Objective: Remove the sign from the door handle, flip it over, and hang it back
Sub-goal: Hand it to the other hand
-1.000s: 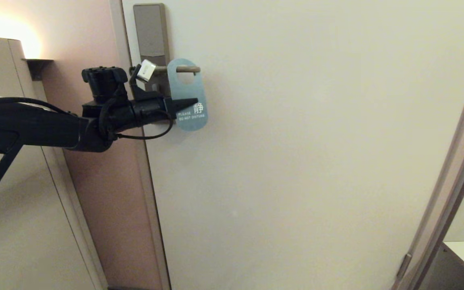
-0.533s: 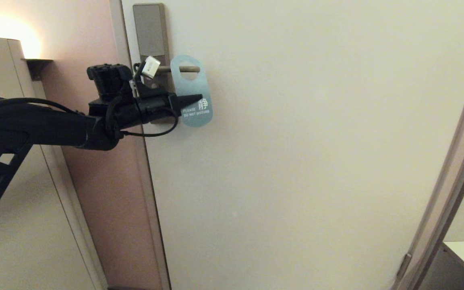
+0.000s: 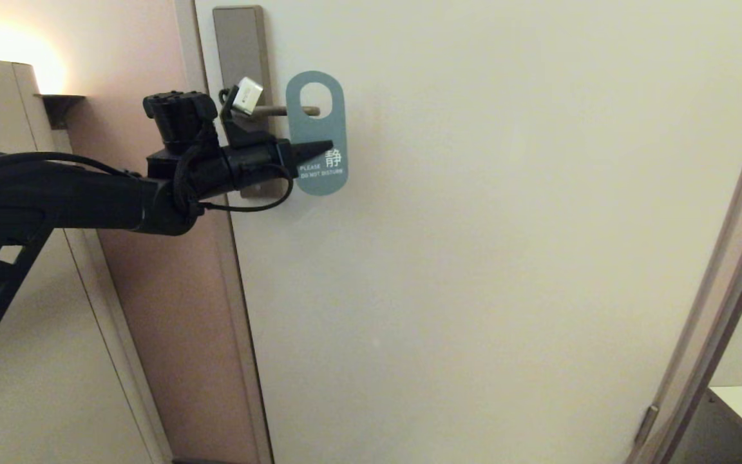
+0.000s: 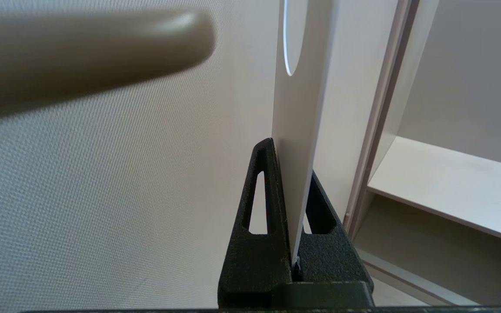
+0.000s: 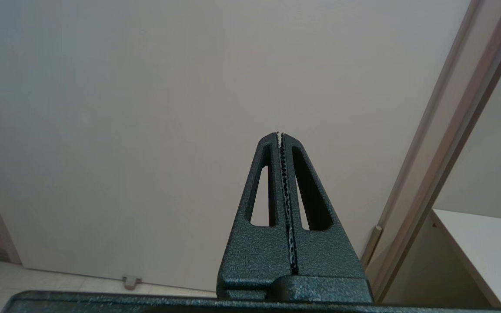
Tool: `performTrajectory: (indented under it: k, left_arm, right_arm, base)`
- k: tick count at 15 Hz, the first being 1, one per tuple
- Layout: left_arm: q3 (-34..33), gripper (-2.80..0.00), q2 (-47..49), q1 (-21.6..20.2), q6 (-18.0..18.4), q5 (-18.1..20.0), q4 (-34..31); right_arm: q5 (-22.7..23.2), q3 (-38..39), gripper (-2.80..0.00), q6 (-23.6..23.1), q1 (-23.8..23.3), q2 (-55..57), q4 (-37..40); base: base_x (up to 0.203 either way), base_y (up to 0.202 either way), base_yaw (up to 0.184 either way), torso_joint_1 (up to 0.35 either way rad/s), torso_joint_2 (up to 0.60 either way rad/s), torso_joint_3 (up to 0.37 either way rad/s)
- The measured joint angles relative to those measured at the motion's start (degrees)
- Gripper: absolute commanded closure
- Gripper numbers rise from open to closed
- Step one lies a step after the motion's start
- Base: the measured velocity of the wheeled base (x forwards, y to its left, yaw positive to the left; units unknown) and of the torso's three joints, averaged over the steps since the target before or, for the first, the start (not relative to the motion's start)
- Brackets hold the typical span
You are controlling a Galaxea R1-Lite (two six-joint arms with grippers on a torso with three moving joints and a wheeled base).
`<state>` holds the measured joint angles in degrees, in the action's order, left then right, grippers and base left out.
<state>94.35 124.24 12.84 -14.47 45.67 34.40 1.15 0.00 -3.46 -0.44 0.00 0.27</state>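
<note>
Reaching in from the left of the head view, my left arm runs level toward the door (image 3: 506,225), and its left end effector (image 3: 319,149) is clamped on the lower half of the sign (image 3: 317,132), the black fingers pinched over the card's near edge beside the white lettering. The wrist camera confirms it: I see the sign (image 4: 298,143) edge-on, a thin pale card standing between the two fingers (image 4: 264,187) of the left end effector (image 4: 293,165), which press it from both sides. The sign shows its blue "PLEASE DO NOT DISTURB" face to the head camera and stands upright in front of the door. The door handle (image 3: 284,111) is behind the lower part of the oval hole, its tip showing through the opening, but the card is off the lever, held in front of it. Left of the card the handle meets the tall lock plate (image 3: 240,58). In the wrist view the door handle (image 4: 81,52) looms blurred, close to the card. The right end effector (image 5: 280,143) is out of the head view; its fingers are pressed together on nothing, facing the door's lower part.
</note>
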Motion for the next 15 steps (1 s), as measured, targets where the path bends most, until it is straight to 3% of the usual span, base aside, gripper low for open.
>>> performTrajectory:
  k: [7,12,15]
  left_arm:
    - [-7.3,0.0,-7.5,1.0,0.5,-0.1,0.0]
    - [-11.9,0.0,-15.6,1.1,0.6,-4.2,-0.4]
    - [-15.6,0.0,-19.8,1.3,0.6,-4.2,-0.5]
  right_arm:
    - [0.0,0.0,0.0,0.0,0.0,0.0,0.0]
    - [0.0,0.0,0.0,0.0,0.0,0.0,0.0]
    - [0.0,0.0,0.0,0.0,0.0,0.0,0.0]
  base:
    - [0.0,0.0,0.0,0.0,0.0,0.0]
    - [0.0,0.0,0.0,0.0,0.0,0.0]
    - [0.0,0.0,0.0,0.0,0.0,0.0]
